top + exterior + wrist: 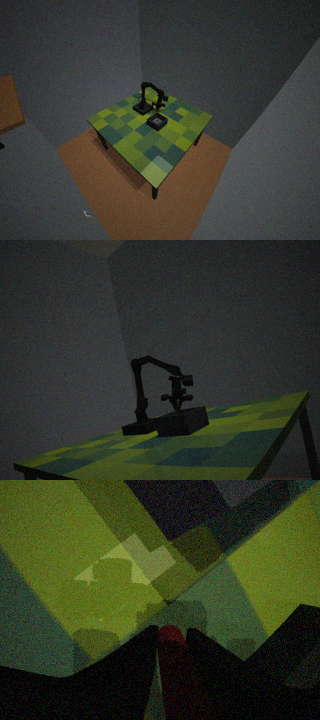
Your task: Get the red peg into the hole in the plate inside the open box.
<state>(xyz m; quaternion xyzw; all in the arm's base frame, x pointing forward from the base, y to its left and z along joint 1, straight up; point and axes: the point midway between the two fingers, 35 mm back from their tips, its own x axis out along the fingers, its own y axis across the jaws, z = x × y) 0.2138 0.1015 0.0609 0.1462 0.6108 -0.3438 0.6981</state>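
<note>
Although the views were dark and grainy, the black parallel-jaw gripper (157,109) (177,409) (172,635) could be made out with its fingers pinching the round-ended red peg (171,635). Only the peg's rounded tip and a dim red length showed in the wrist view; the rest ran off the bottom edge. In the exterior view just a faint reddish trace showed between the fingers, and the fingertips' lower ends were hard to separate from the box rim. Peg was outside the box, on the side toward the tabletop's far corner in the top view. Whether it touched the tabletop, cannot tell.

Open dark grey square box (157,126) (180,423) stood on the green, yellow and teal patchwork tabletop (155,142) (232,457), well apart from the near corner in the top view. Its walls hid the interior in the exterior view; only a dark piece of it entered the top of the wrist view. From above, a light grey plate (155,119) showed at the box bottom with a small dark spot at its middle, too small to read well. Box stood just beside the gripper, its near wall in front of the black arm's square base (142,112) (129,430) in the exterior view. Shadows darkened the tabletop ahead of the fingers.
</note>
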